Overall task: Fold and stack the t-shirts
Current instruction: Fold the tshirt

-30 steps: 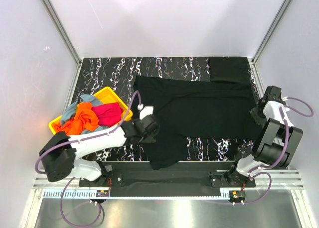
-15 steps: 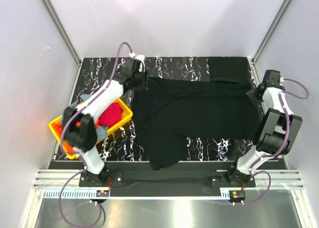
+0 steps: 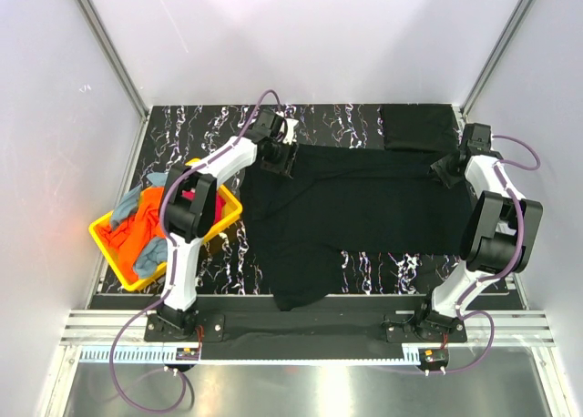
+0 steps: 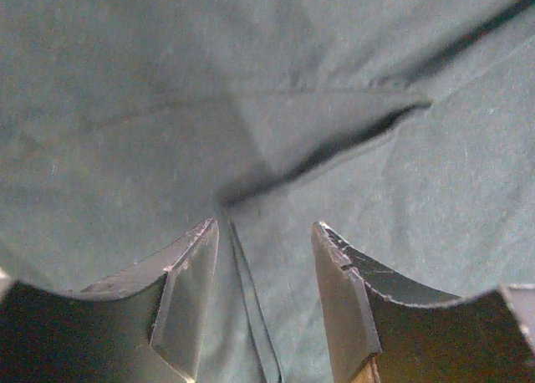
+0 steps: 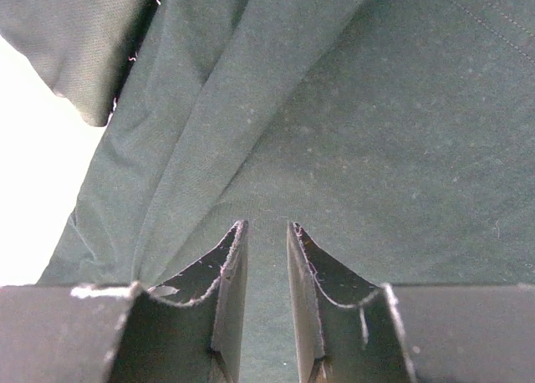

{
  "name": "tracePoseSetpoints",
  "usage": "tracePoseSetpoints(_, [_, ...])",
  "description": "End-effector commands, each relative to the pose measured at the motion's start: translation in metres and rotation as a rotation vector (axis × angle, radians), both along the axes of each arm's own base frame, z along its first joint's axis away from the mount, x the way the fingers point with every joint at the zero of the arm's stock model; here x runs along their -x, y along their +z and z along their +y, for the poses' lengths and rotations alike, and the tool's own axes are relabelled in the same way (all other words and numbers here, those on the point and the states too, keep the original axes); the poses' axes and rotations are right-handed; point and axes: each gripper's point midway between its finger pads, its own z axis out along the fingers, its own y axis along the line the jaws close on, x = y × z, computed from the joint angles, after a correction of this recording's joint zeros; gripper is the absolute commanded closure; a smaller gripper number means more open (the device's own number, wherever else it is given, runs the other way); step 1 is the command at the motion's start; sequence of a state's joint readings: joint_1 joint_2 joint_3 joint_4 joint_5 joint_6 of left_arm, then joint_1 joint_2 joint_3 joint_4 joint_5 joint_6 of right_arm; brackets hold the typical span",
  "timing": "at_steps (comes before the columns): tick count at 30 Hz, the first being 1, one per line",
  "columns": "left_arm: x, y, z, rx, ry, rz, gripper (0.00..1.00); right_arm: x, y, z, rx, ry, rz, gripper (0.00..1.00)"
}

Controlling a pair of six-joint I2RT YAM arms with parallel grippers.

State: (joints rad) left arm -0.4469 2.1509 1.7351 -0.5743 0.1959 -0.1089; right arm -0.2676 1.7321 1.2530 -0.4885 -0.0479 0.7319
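Black t-shirt (image 3: 364, 208) (flat) on marbled table (image 3: 205, 126)

Top view: bright, even light from overhead, soft shadows only. White walls (image 3: 319, 35) nr blown out; mild glare on metal plate (image 3: 301, 385). Black shirt (image 3: 383, 208) reads flat, folds barely show. Wrist views dimmer, grainy, greenish cast. Left wrist soft overall, poss. motion blur; fingers (image 4: 188, 299) out of focus. Right wrist sharper, w/ blown-out white patch (image 5: 33, 165) at left.
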Motion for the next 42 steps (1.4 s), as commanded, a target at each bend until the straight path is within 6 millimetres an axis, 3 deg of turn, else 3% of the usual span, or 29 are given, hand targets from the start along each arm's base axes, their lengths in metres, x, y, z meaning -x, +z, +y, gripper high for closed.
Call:
tracePoseSetpoints(1, [-0.013, 0.008, -0.014, 0.052, -0.061, -0.034, 0.46, -0.018, 0.029, -0.001, 0.011, 0.028, -0.096, 0.68])
tracePoseSetpoints(8, [-0.014, -0.013, -0.005, -0.011, -0.064, -0.029, 0.45, -0.014, 0.031, -0.001, 0.021, 0.028, -0.100, 0.67])
tracePoseSetpoints(13, [-0.016, -0.010, -0.015, 0.030, -0.109, -0.035, 0.46, -0.013, 0.033, 0.002, 0.012, 0.035, -0.104, 0.67])
tracePoseSetpoints(18, [-0.015, -0.019, -0.014, 0.016, -0.112, -0.023, 0.50, -0.005, 0.032, -0.004, 0.045, 0.012, -0.096, 0.67])
tracePoseSetpoints(20, [-0.013, -0.021, -0.014, 0.020, -0.114, -0.016, 0.56, -0.005, 0.034, -0.001, 0.036, 0.022, -0.101, 0.67])
tracePoseSetpoints(25, [-0.007, 0.001, -0.022, 0.037, -0.124, -0.045, 0.75, -0.004, 0.041, -0.002, 0.045, 0.019, -0.117, 0.67])
tracePoseSetpoints(26, [-0.006, 0.005, -0.023, 0.031, -0.126, -0.057, 0.83, -0.004, 0.041, -0.002, 0.045, 0.019, -0.117, 0.67])
tracePoseSetpoints(31, [0.004, 0.045, -0.034, 0.022, -0.140, -0.141, 0.99, -0.005, 0.038, -0.002, 0.037, 0.014, -0.111, 0.67])
tracePoseSetpoints(35, [0.019, 0.056, -0.043, 0.054, -0.152, -0.126, 1.00, -0.019, 0.034, -0.015, 0.095, 0.019, -0.104, 0.61])
tracePoseSetpoints(36, [0.024, 0.060, -0.046, 0.057, -0.158, -0.125, 1.00, -0.028, 0.043, -0.019, 0.114, 0.023, -0.126, 0.60])
tracePoseSetpoints(42, [0.057, 0.055, -0.054, 0.048, -0.176, -0.078, 1.00, -0.046, 0.041, -0.040, 0.157, -0.034, -0.114, 0.54])
